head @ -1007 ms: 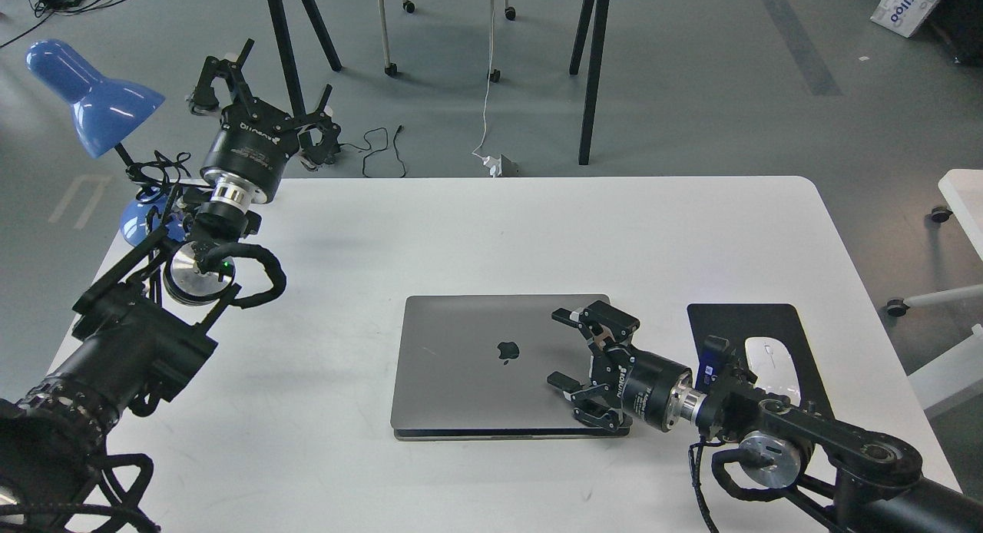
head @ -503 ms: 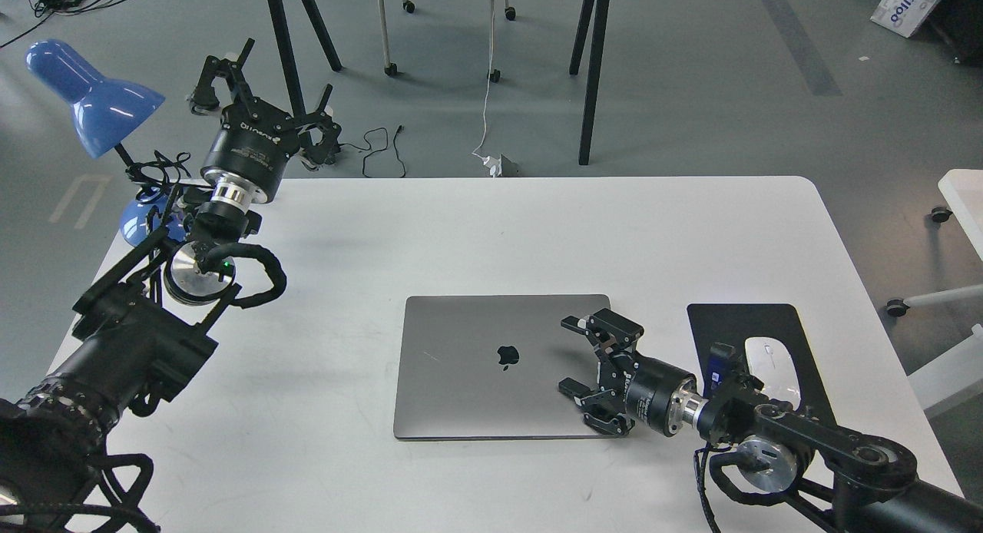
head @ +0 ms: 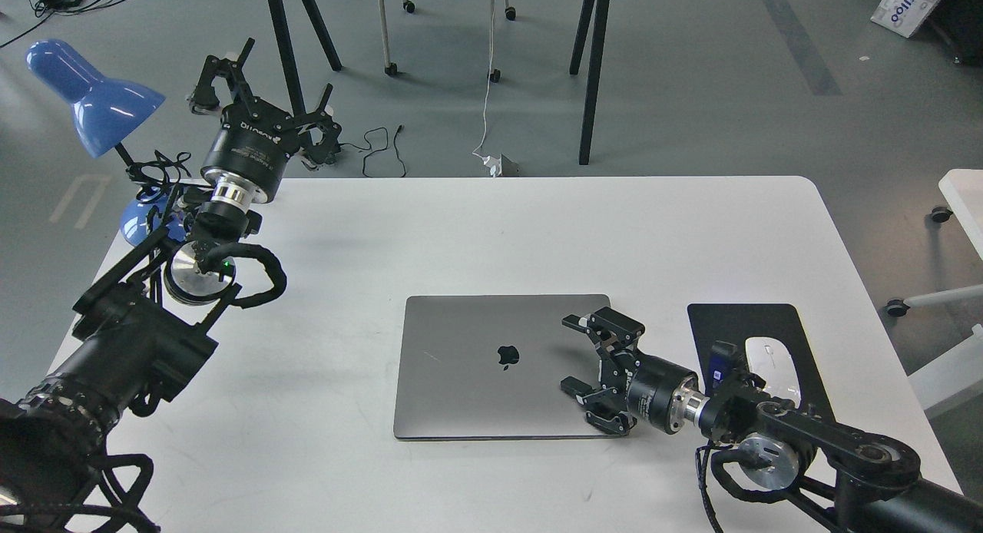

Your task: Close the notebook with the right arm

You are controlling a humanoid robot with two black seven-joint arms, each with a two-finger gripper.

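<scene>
The notebook is a slim space-grey laptop lying shut and flat on the white table, its lid up with the dark apple logo in the middle. My right gripper is open and empty over the lid's right edge, fingers pointing left. Its arm comes in from the lower right. My left gripper is raised at the table's far left corner, fingers spread, holding nothing.
A black mouse pad with a white mouse lies right of the notebook, under my right wrist. A blue desk lamp stands at the far left corner. Trestle legs and cables lie on the floor behind.
The lid went from nearly shut, with a dark gap at its front edge, to flat down. My right gripper has drawn a little to the right. The left arm has not moved.
</scene>
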